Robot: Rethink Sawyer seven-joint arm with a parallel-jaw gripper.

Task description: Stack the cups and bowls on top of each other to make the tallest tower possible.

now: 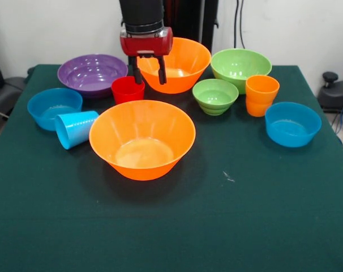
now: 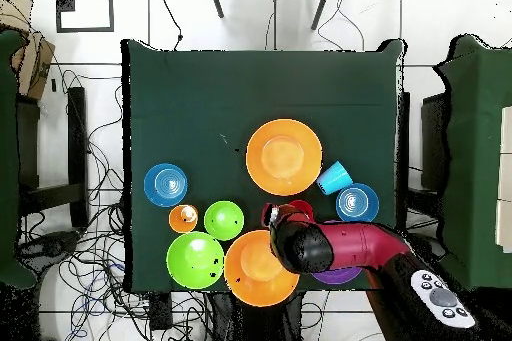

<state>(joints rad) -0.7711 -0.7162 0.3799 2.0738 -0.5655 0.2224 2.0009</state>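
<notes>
My gripper hangs open with nothing between its fingers, just above and right of the upright red cup and in front of the rear large orange bowl. A second large orange bowl sits mid-table. The purple bowl is at the back left. The light blue cup lies on its side beside a small blue bowl. The orange cup stands between the small green bowl, the large green bowl and another small blue bowl. No tower is in view; every piece rests singly.
A dark green cloth covers the table. In the overhead view the arm covers most of the purple bowl and part of the red cup. A black chair base stands off the right edge.
</notes>
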